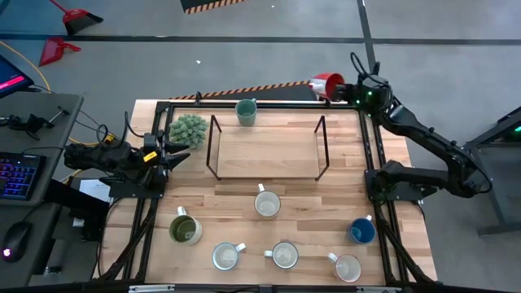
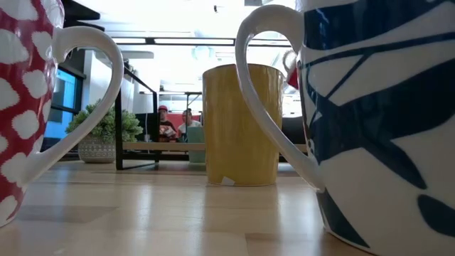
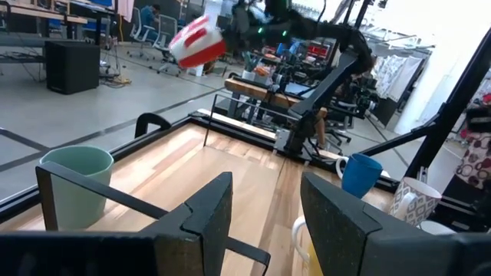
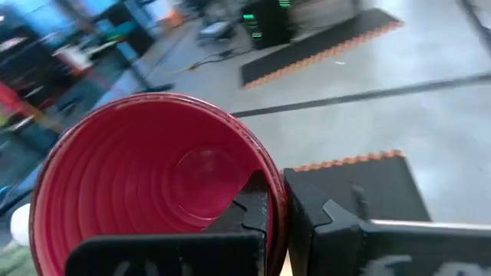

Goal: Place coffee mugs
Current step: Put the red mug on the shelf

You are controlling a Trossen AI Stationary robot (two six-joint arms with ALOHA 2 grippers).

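A red mug (image 1: 327, 84) hangs in the air over the table's far right corner, with my right gripper (image 1: 346, 89) shut on it; in the right wrist view its red inside (image 4: 161, 184) faces the camera. A teal mug (image 1: 246, 111) stands on its base behind the wooden rack (image 1: 267, 150). On the near half of the table stand an olive mug (image 1: 185, 229), a blue mug (image 1: 362, 231) and several white mugs (image 1: 267, 203). My left gripper (image 3: 265, 215) waits open at the table's left edge, beside the potted plant (image 1: 188, 129). My right gripper pinches the red mug's wall at the rim (image 4: 265, 192), one finger (image 4: 245, 211) inside the mug and the other (image 4: 322, 215) outside. The mug is lifted clear of the table and tilted, its mouth turned toward the wrist.
The black-framed rack sits mid-table with bare wood in front of it. A black rail frame (image 1: 370, 155) runs round the tabletop. In the low view a red-and-white mug (image 2: 21, 107) and a blue-patterned mug (image 2: 377, 121) stand close to the camera, with people seated far behind.
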